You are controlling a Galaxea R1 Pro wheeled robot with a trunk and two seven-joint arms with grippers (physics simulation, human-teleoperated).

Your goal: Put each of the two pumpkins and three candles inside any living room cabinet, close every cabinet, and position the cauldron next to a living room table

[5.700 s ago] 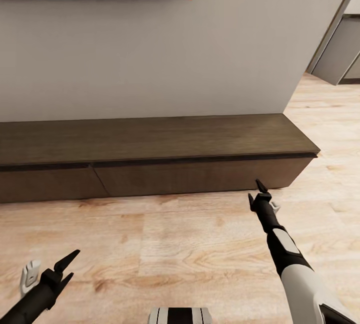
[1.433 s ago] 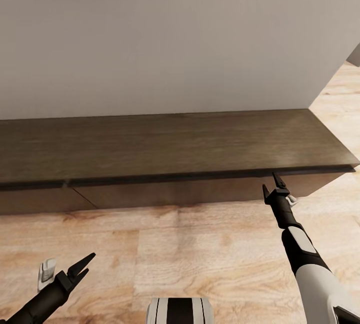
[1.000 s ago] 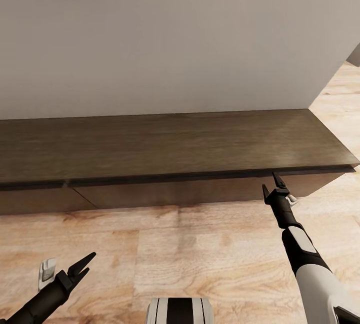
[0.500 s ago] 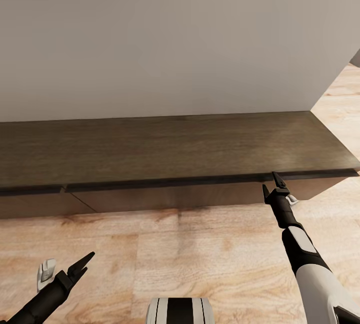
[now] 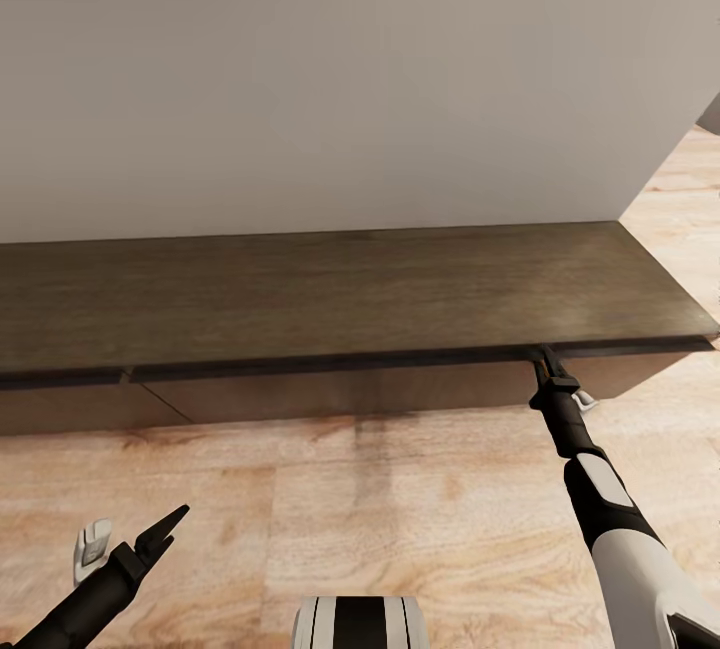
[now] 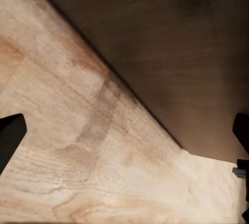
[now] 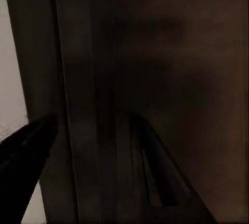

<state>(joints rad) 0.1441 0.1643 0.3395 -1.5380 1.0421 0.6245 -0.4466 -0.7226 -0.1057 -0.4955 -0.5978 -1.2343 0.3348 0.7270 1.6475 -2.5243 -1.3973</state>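
cabinet (image 5: 330, 294): stiff, handle-less drawer | hook your right gripper (image 5: 545, 361) under its top lip | jaws slightly parted, empty

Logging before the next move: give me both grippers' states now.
Left gripper: open, holding nothing, above the floor.
Right gripper: fingers open, at the cabinet top edge; holding nothing.

Long low dark-brown cabinet (image 5: 330, 289): wood, matt, fine straight grain. Pale floor (image 5: 400, 519): wood planks, satin, bold grain. Light-grey wall (image 5: 330, 79): smooth, matt.
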